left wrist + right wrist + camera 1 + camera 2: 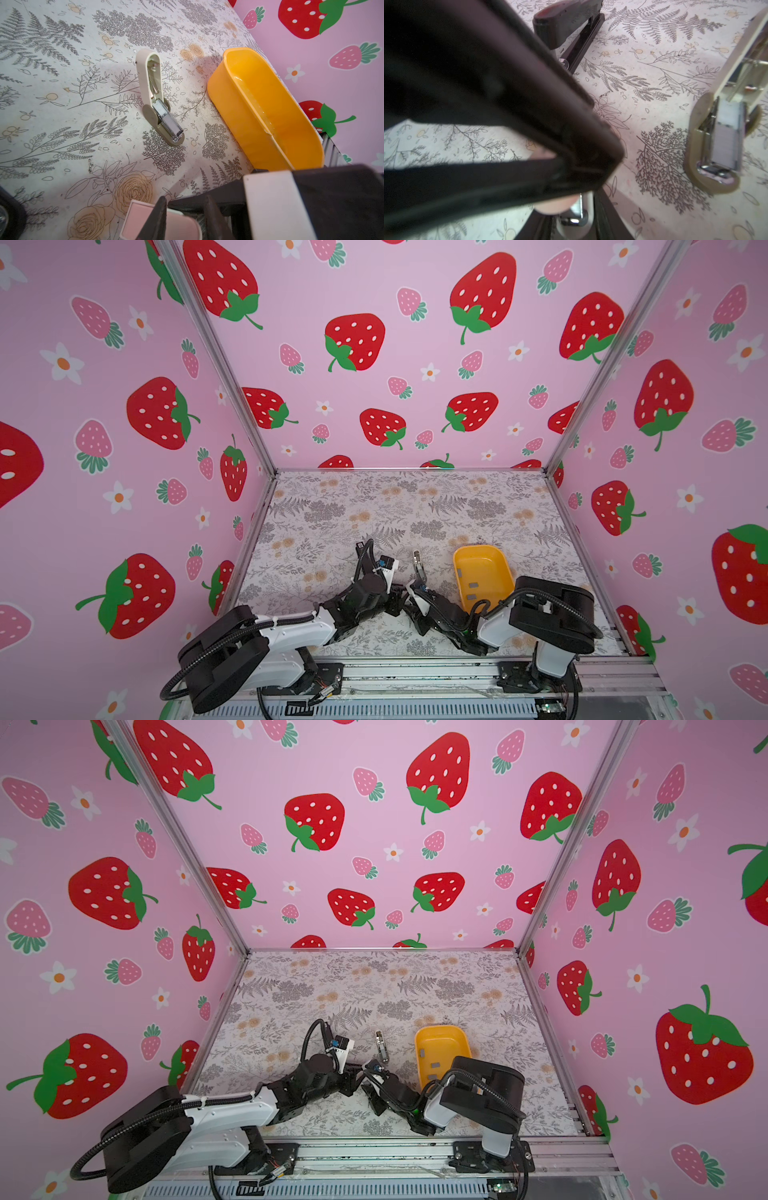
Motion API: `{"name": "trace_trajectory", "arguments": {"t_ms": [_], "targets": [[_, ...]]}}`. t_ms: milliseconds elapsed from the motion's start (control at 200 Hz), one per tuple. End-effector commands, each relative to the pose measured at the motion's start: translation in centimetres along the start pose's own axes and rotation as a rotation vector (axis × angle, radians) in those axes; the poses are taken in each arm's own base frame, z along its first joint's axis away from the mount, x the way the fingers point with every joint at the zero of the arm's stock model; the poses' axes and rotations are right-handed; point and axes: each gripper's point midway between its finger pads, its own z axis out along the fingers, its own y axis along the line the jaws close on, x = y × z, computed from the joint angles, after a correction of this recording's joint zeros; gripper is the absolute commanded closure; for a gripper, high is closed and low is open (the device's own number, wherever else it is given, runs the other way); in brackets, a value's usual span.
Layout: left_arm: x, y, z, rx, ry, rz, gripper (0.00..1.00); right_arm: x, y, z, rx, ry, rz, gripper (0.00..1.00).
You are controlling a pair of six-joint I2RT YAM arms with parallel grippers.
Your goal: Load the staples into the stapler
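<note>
Bright, even light; fisheye-warped edges; blurry right-wrist foreground.

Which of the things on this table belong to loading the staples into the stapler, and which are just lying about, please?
For the job:
- staples, grey strips
- yellow tray holding them
- pink stapler, seen close in both wrist views

Probably just lying about:
- beige stapler, open, a strip already in its channel
- black stapler, closed

The pink stapler [135, 218] is cut off at the frame edge; the staples [473, 584] are shown too small for detail.
</note>
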Motion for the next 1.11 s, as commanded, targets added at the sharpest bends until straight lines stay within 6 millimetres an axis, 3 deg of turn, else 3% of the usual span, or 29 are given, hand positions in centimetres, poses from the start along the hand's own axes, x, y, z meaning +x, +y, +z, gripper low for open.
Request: {"name": "trace_trajectory", "arguments": {"t_ms": [0, 250, 395, 585, 830, 1101], "targets": [[-0.4, 0.1, -0.3, -0.010, -0.032, 0.022, 0.67, 0.5, -0.3, -0.9, 0.014, 0.018, -0.009, 0.59], [-0.6, 0.5, -0.7, -0.028, -0.046, 0.033, 0.68, -1.8, -0.5, -3.1, 0.016, -0.040, -0.016, 0.56], [-0.9, 1.1, -1.2, -0.066, -0.063, 0.036, 0.70, -3.3, -0.2, -4.3, -0.004, -0.084, -0.012, 0.66], [-1.1, 2.2, -2.0, -0.121, -0.086, 0.043, 0.73, -6.0, 0.9, -5.0, -0.041, -0.142, -0.033, 0.70], [-0.8, 2.8, -2.7, -0.148, -0.089, 0.057, 0.73, -8.7, 1.8, -4.2, -0.042, -0.169, -0.065, 0.76], [-0.7, 3.2, -2.6, -0.167, -0.086, 0.081, 0.74, -9.0, 1.5, -2.9, 0.006, -0.149, -0.066, 0.78]]}}
